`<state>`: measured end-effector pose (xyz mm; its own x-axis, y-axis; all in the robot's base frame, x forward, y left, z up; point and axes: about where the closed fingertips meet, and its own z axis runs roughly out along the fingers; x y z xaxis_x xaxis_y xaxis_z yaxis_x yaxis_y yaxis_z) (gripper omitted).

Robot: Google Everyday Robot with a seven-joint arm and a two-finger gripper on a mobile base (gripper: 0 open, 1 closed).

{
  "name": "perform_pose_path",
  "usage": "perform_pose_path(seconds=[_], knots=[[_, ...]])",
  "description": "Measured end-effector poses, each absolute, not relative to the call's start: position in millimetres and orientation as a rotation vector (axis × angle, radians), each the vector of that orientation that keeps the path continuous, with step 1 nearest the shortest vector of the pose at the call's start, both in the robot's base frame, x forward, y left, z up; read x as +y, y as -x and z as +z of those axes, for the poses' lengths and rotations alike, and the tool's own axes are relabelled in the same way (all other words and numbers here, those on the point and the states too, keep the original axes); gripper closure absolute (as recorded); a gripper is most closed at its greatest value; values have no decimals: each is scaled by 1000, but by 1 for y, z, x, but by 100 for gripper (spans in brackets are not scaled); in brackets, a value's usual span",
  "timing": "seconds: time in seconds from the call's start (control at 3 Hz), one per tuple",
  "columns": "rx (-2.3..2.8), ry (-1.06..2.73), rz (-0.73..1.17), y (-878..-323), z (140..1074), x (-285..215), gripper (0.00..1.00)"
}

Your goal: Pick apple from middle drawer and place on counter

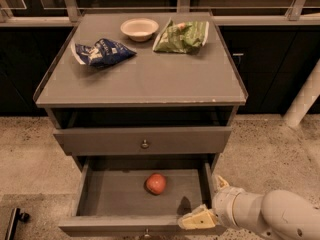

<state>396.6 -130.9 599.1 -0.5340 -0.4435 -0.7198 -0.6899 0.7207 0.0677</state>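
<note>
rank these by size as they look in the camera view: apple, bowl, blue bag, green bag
green bag and blue bag, about alike
bowl
apple, though nearer the camera
gripper hovers at the front right corner of the drawer
</note>
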Motion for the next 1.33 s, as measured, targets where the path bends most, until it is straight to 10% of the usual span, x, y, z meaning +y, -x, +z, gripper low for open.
perform_pose_path(seconds=[1.33], knots=[[2119, 776, 511, -456, 544, -88, 0]])
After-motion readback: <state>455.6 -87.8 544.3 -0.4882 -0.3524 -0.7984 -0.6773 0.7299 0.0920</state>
